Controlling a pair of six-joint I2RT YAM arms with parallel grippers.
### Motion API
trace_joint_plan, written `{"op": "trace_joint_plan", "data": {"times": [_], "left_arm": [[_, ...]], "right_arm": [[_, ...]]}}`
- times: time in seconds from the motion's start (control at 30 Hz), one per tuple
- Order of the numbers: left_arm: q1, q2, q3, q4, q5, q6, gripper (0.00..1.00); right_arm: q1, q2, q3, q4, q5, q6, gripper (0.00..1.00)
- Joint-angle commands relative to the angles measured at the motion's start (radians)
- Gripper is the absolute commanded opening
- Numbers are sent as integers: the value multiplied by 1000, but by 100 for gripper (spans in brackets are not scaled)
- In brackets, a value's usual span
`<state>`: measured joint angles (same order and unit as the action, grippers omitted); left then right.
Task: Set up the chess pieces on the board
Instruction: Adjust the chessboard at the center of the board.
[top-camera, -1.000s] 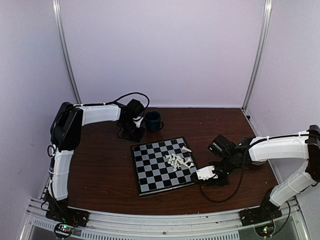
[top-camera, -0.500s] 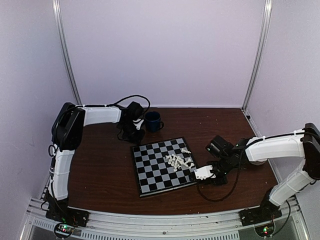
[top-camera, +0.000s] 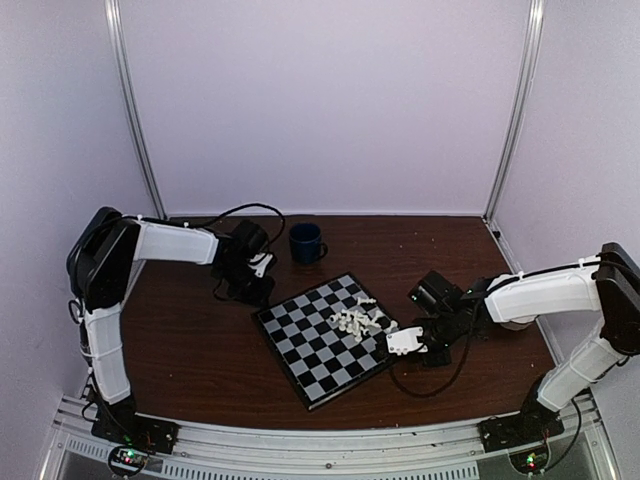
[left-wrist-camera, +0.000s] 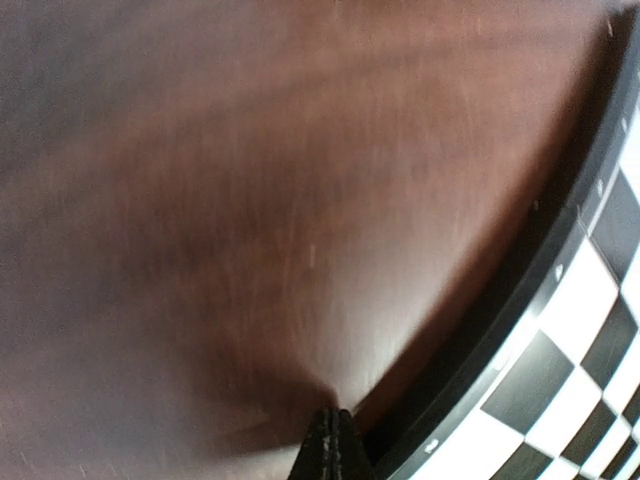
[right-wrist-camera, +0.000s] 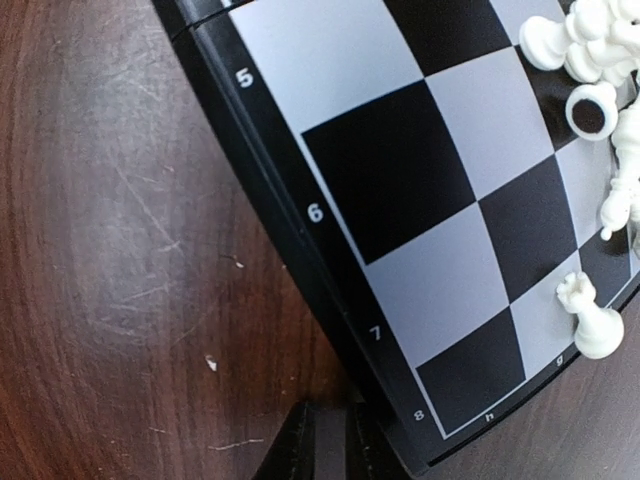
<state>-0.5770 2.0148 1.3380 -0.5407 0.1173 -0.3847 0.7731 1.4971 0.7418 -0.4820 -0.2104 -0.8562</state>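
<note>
Left arm (top-camera: 175, 242) and right arm (top-camera: 545, 292) — white shells, black joints; looping black cables (top-camera: 250, 206); left end effector (left-wrist-camera: 333, 445) slim, black.

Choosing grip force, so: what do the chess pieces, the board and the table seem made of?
The chess pieces look like moulded plastic: glossy cream, one base hollow. The board is probably plastic or laminate: smooth printed squares with a sheen. The table seems wood or veneer: brown grain, fine scratches.

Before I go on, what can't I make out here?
- Top view: chess pieces heaped, too small to count or name.
- Left wrist view: motion blur; board cut off by the right edge.
- Right wrist view: right gripper cut off at the bottom edge, so whether its jaws pinch the board is unclear; the heap runs off the top-right corner.
</note>
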Motion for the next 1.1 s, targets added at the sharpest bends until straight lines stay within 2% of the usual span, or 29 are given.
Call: {"op": "trace_joint_plan", "data": {"times": [0.0,0.13,0.5,0.77,1.07], "left_arm": [[-15,-50,-137,-9,44,-38,0],[-52,-108,-209,6,47,-54,0],[-244,-182,-308,58,2,-157,0],[-387,-184,-327,64,-42,-229,0],[-496,-167,-330,95,-53,-291,0]], "right_arm": [[-17,8,16,53,55,19,14],[-42,18,17,59,60,16,14],[-168,-5,6,67,58,2,15],[-253,-27,2,60,31,-1,16],[-284,-13,8,53,20,5,16]]}}
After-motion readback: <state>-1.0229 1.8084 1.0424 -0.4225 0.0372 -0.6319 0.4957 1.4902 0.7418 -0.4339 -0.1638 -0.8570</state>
